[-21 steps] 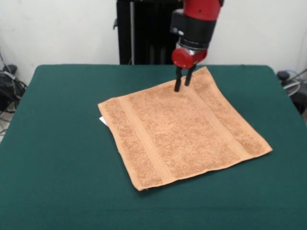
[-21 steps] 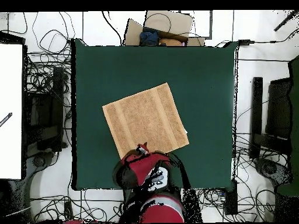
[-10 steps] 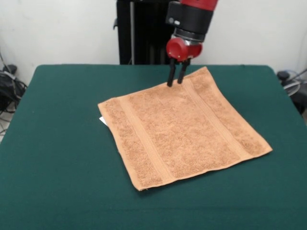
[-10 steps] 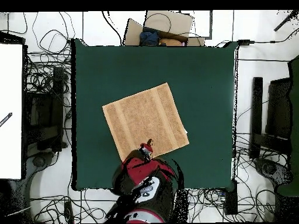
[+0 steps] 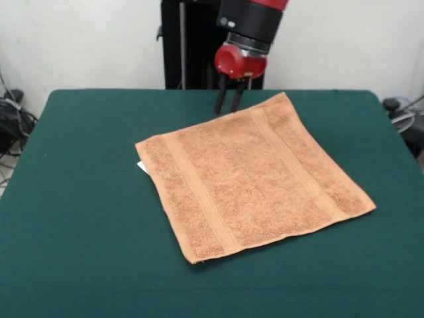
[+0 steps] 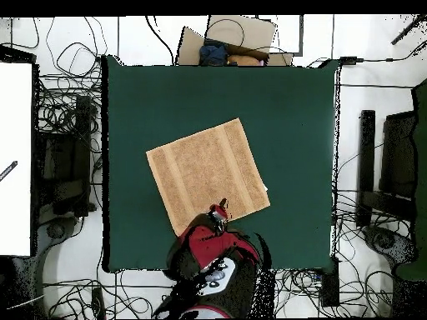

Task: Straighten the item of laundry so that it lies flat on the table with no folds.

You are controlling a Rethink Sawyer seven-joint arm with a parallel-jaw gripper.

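Towel (image 5: 255,179), orange-tan, flat and unfolded on green table (image 5: 79,199)

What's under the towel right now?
The towel lies flat on the green table. A small white tag peeks out from beneath its edge. Anything else under it is covered. The claw is off it.

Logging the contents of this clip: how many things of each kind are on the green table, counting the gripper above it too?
Towel: 1, spread flat, with a white tag at one edge
Gripper: 1, above the towel's far edge, jaws slightly apart, holding nothing
Total: 2
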